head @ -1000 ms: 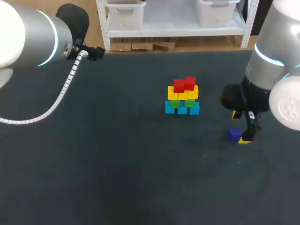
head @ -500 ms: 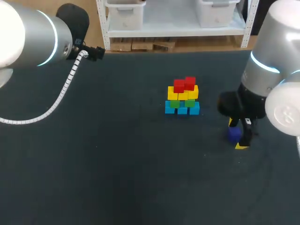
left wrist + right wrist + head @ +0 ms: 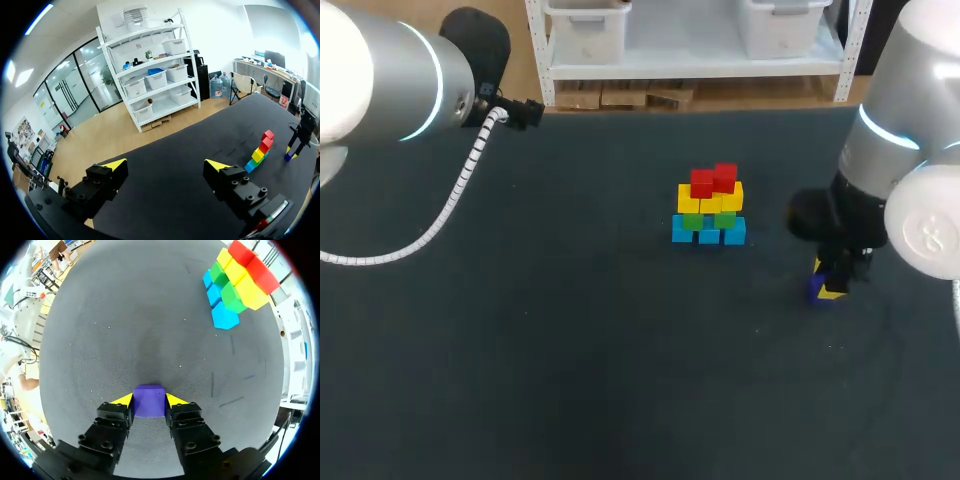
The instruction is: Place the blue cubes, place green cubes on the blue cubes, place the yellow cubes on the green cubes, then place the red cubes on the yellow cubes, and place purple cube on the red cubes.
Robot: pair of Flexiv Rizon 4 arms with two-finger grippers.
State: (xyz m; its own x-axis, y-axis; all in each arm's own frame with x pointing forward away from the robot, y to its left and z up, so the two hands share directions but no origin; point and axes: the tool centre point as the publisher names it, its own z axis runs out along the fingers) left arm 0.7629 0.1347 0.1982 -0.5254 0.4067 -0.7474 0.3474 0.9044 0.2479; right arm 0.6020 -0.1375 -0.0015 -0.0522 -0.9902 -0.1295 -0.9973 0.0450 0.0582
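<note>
Dark table (image 3: 570, 350), arms in from both sides. Left arm (image 3: 390, 80) high over the far left corner; left gripper (image 3: 165, 164) spread wide, nothing between its fingers. Right arm (image 3: 910, 150) down at the right side. Stack near table centre: blue cubes (image 3: 709, 232) at base, green cubes (image 3: 708, 221) on them, yellow cubes (image 3: 710, 200) above, red cubes (image 3: 713, 180) on top. Right gripper (image 3: 149, 399) pinches the purple cube (image 3: 149, 400) from both sides, low over the table, well apart from the stack, to its right.
</note>
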